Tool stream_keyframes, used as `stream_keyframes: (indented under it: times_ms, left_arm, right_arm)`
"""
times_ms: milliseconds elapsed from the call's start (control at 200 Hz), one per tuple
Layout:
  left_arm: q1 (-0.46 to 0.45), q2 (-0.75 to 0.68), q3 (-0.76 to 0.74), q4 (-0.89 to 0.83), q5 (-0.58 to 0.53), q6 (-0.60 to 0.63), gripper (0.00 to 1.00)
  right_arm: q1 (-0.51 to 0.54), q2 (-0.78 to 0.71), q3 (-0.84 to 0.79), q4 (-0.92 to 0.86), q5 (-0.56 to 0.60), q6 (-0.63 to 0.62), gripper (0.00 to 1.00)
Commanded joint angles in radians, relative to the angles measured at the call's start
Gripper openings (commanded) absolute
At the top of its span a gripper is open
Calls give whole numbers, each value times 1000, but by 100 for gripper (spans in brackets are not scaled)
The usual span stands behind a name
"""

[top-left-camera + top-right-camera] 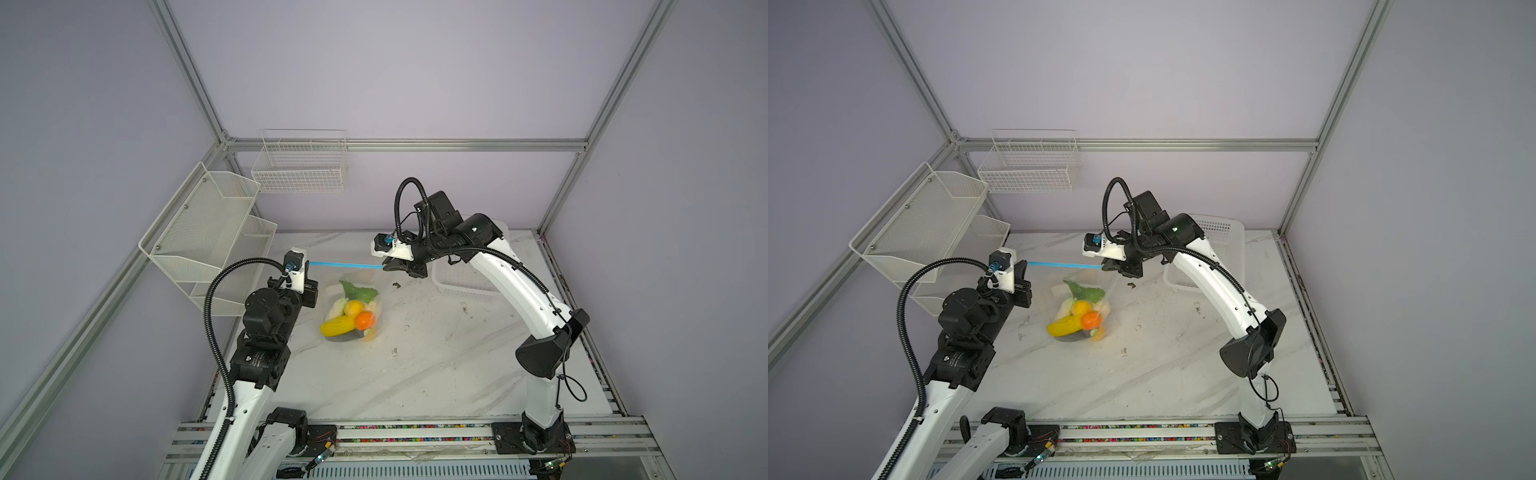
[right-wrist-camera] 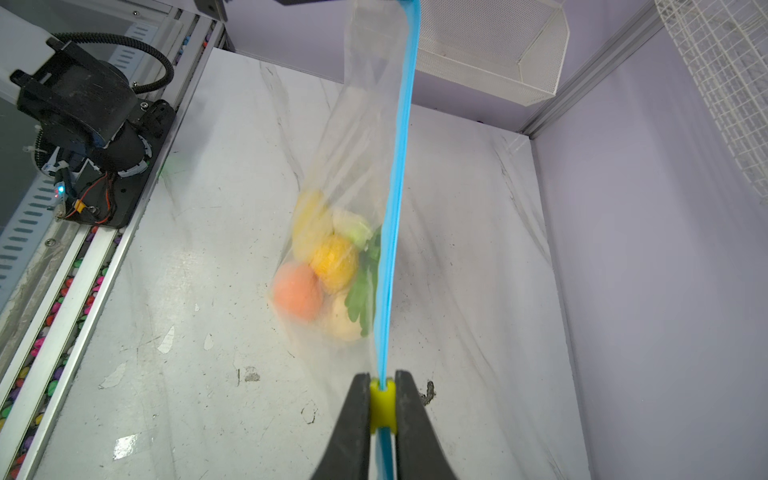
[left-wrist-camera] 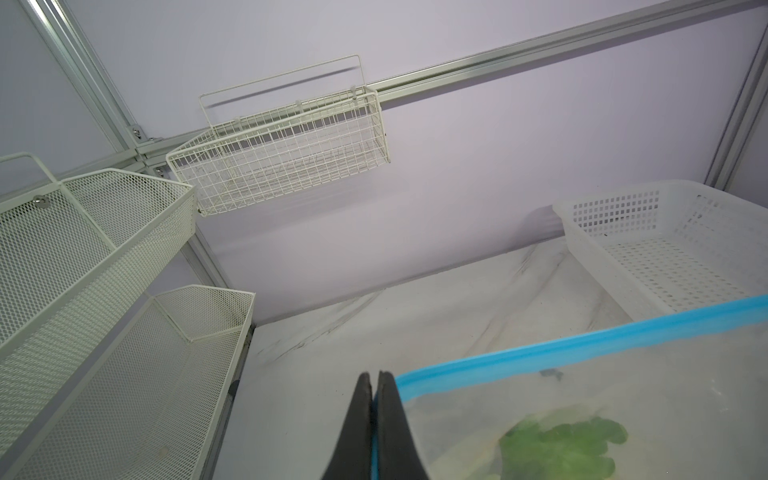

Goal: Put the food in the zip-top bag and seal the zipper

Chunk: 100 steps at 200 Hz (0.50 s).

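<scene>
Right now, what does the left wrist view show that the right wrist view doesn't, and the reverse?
Only left wrist: the left gripper shut on one end of the zipper, and the white perforated basket. Only right wrist: the right gripper shut on the yellow slider, plus the orange piece. Both: the blue zipper, the zip-top bag, and the green leafy piece inside.
</scene>
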Motion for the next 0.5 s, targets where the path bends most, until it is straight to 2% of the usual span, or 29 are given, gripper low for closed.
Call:
stream_keyframes:
  times_ms: [0, 165, 495]
  left_arm:
    - [21, -16, 15, 27, -37, 3, 0]
    - [21, -14, 11, 50, 56, -23, 0]
    - [21, -18, 11, 44, 10, -5, 0]
  right_arm:
    - [-19, -22, -11, -16, -16, -4, 15]
    - [-17, -4, -4, -11, -43, 0, 17]
    - [-21, 10, -6, -15, 5, 6, 18]
